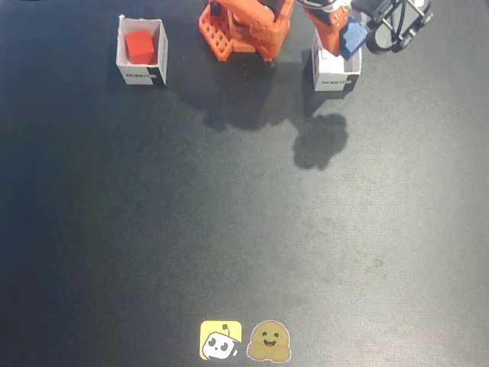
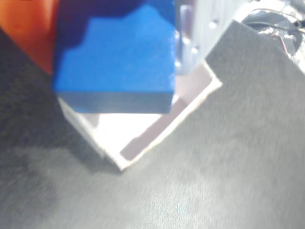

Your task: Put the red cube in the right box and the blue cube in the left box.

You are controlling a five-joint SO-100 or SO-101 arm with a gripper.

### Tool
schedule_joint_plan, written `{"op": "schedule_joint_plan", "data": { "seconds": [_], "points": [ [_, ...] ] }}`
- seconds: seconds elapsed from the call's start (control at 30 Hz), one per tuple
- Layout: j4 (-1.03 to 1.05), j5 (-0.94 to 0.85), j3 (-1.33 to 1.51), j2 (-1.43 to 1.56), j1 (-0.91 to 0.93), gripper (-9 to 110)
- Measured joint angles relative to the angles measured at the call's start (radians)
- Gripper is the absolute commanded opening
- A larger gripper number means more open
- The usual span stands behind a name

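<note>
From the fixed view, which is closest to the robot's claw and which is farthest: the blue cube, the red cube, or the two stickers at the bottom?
Gripper, top right.
1. Blue cube, in its grasp.
2. Red cube, in the box at top left.
3. Stickers, bottom edge.

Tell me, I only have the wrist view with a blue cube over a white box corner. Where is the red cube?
Observer: The small red cube already sits inside the other white cardboard box, at the fixed view's upper left.
Operator: Does that box have a corner nub?
Observer: Yes, a pale nub at its back left corner.
Operator: What else is on the mat?
Observer: Two cartoon stickers at the bottom edge, far from both boxes.
</note>
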Motion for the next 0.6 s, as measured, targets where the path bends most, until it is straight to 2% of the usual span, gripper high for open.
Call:
{"op": "schedule_joint_plan", "data": {
  "seconds": [0.6],
  "points": [
    [0.023, 0.009, 0.052, 0.114, -0.055, 13]
  ]
}}
